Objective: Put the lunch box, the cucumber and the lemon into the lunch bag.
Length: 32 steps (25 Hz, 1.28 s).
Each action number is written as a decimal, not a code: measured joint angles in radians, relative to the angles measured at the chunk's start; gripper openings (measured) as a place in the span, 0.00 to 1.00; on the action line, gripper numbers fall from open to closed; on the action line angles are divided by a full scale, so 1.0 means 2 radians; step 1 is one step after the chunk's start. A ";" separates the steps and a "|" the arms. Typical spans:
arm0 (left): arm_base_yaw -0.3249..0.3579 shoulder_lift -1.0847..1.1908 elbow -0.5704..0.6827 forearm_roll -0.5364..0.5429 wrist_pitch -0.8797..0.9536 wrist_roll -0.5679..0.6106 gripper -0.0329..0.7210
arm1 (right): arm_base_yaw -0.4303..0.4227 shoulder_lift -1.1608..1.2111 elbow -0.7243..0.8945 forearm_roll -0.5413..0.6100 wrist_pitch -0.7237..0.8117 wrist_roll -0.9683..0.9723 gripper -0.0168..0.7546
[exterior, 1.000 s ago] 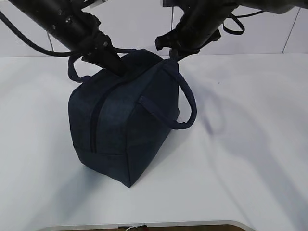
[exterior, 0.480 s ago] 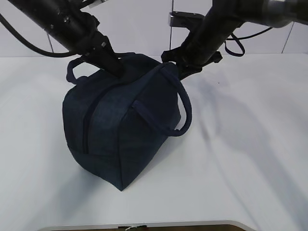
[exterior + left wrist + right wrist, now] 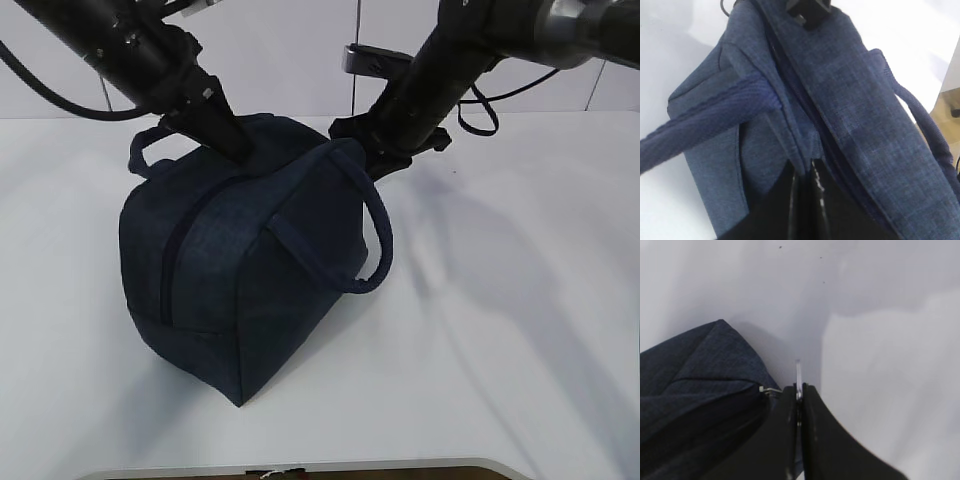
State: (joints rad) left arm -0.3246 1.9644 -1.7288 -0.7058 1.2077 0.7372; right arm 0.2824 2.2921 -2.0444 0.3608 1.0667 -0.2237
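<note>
The dark navy lunch bag (image 3: pixel 250 250) stands on the white table, zipped shut along its top, with one loop handle hanging on its right side. My left gripper (image 3: pixel 235 148) is shut on a fold of the bag's fabric beside the zipper; the left wrist view shows the cloth (image 3: pixel 805 150) pinched between its fingers. My right gripper (image 3: pixel 365 150) is shut on the silver ring pull (image 3: pixel 798 375) at the bag's far end. The lunch box, the cucumber and the lemon are out of view.
The white table (image 3: pixel 520 300) spreads round the bag, with a white wall behind it. Both black arms reach down from the top of the exterior view. The table's front edge (image 3: pixel 300 468) runs along the bottom.
The bag has shifted to the left and a little toward the front edge while both grippers kept their hold. The right arm has swung lower at the bag's end.
</note>
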 joint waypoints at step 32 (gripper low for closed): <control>0.000 -0.001 0.000 0.021 0.007 -0.053 0.29 | -0.002 0.015 -0.059 0.039 0.046 0.002 0.56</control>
State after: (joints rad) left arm -0.3246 1.9623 -1.7288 -0.6630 1.2215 0.6316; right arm 0.2778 2.3220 -2.1630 0.4389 1.1581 -0.2204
